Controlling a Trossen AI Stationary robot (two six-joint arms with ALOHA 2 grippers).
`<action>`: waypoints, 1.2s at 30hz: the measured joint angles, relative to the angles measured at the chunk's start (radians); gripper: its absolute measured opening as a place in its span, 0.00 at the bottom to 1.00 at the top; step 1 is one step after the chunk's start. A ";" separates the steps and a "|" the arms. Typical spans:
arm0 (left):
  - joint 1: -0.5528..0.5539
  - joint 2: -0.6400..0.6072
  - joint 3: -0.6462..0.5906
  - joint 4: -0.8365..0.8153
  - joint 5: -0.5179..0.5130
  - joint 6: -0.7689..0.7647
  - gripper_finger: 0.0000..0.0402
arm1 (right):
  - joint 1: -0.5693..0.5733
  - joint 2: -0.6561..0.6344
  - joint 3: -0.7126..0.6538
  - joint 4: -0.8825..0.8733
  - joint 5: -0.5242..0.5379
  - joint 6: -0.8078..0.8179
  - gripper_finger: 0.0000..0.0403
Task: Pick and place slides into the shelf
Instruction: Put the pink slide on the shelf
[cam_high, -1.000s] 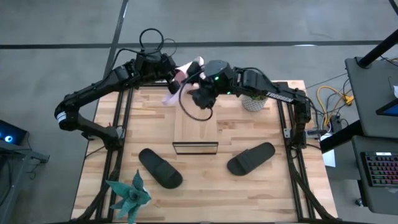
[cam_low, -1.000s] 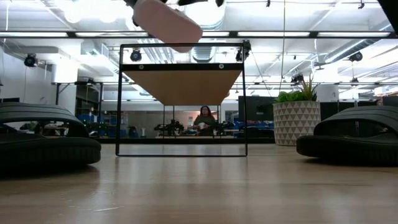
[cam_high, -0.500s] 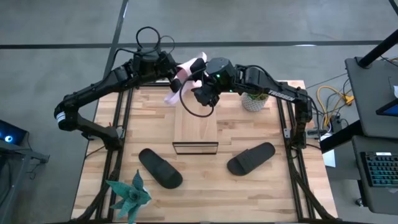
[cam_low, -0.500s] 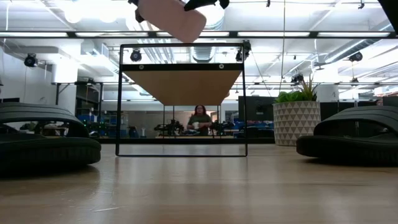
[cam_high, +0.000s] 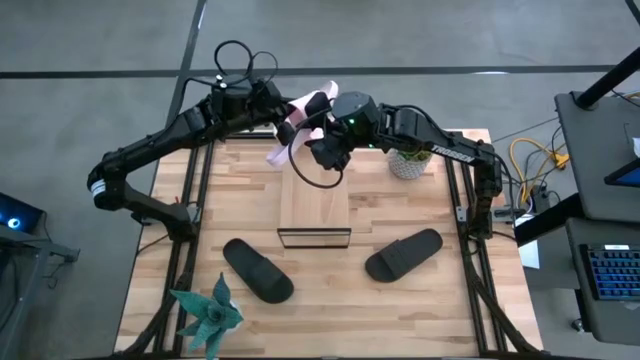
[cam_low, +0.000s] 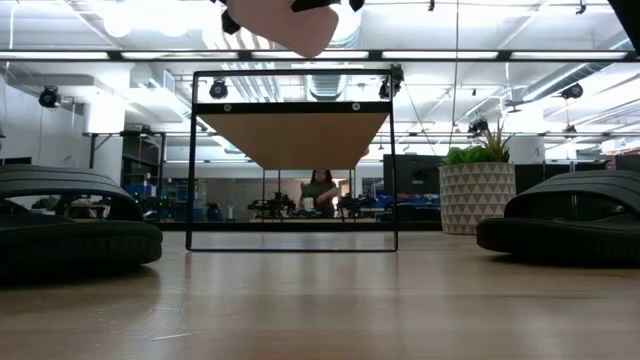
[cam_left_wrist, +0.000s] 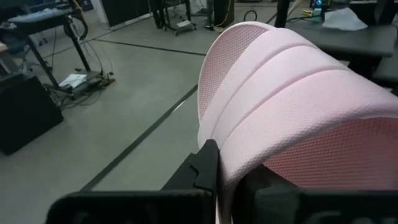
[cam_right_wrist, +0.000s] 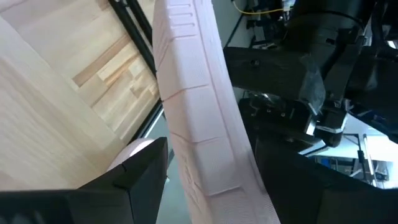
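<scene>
Left gripper (cam_high: 281, 117): clenched on a pale pink wide-strap slide (cam_high: 305, 108), aloft beyond the shelf's far end.
Right gripper (cam_high: 322, 147): jaws wide, straddling that slide's sole edge (handover, I judge).
Light-wood, black-framed shelf (cam_high: 314, 205): just nearer than both grippers.
Black slides (cam_high: 257, 268): on the table.

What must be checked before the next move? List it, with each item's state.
1. Left gripper shut on the pink slide: ok.
2. Slide held in the air, higher than the shelf top in the low view: ok.
3. Right gripper open, one finger on each side of the slide's sole: ok.
4. Right pads touching the sole: cannot tell.
5. Shelf top bare: ok.
6. Two black slides lying on the table, apart from the shelf: ok.
</scene>
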 joint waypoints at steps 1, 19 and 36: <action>0.000 0.000 0.000 0.000 0.000 -0.011 0.00 | 0.000 0.000 0.000 0.002 0.000 0.000 0.58; 0.000 0.000 -0.007 0.033 0.037 -0.067 0.00 | -0.001 0.003 -0.001 0.040 0.003 -0.022 0.23; 0.000 -0.056 -0.007 0.043 0.174 0.231 0.41 | -0.026 -0.043 -0.002 -0.011 -0.013 0.015 0.15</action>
